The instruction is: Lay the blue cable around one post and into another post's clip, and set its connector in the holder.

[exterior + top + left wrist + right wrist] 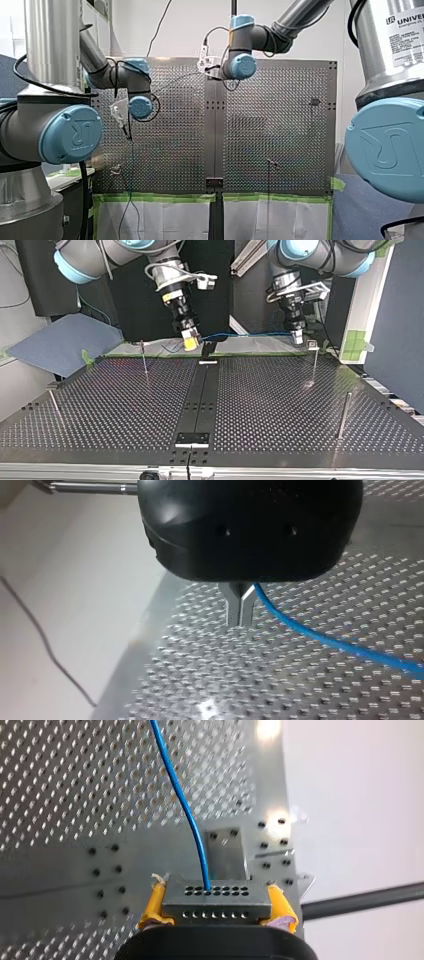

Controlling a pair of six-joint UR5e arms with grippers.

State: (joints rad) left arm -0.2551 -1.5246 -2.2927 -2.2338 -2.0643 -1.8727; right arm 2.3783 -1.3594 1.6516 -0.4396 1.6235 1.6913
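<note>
- My right gripper (217,906) has its yellow pads clamped on the grey perforated metal connector block (216,892). The block's long axis lies across the pads, and the thin blue cable (180,795) leaves it straight ahead.
- In the top view, at upper middle, the small black holder (207,348) stands just right of this gripper, so my right arm is nearer.
- My left gripper (240,611), metal fingers together, seems to pinch the cable at upper right, beside the thin clip-topped post (314,360).
- Both wrists point down; the right one leans toward the holder.
</note>
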